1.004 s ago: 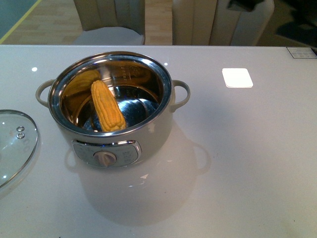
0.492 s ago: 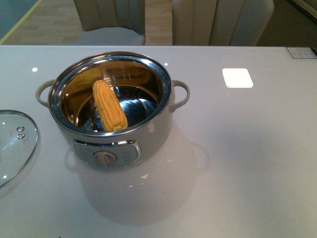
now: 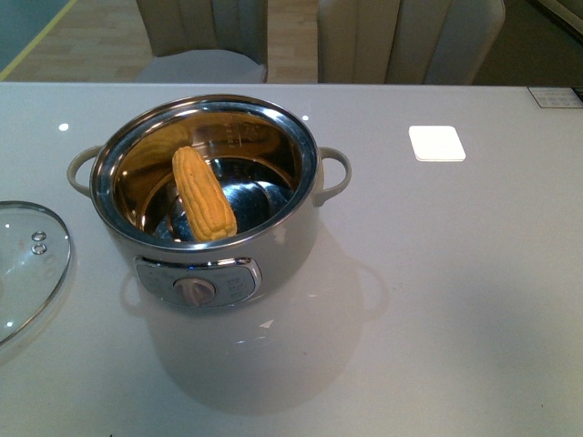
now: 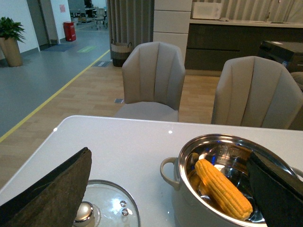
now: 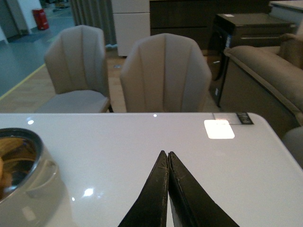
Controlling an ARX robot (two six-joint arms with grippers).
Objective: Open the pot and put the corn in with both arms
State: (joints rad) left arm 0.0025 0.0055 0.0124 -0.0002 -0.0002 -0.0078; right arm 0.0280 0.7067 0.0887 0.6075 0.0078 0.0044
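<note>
Inside the open pot (image 3: pixel 205 187) on the desk (image 3: pixel 437 273), the corn (image 3: pixel 204 194) is seen leaning, its long axis tilted against the near wall. The left hand (image 4: pixel 165 189), fingers spread apart and empty, is nearer; the right hand (image 5: pixel 168 189), fingers pressed together, is held well apart. Yellow-orange kernel rows are shown, husk-free.

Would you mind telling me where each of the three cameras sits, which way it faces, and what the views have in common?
Front view: from the robot's body, looking down at the table, the open pot with the corn inside, and the glass lid beside it; no arm shows.
Left wrist view: low over the table, facing the chairs; the left gripper stands open, lid and pot between its fingers.
Right wrist view: low over the table, facing the chairs; the right gripper is shut, the pot at the frame's edge.
Shared: all three show the pot; the front and left wrist views show the corn and lid.
</note>
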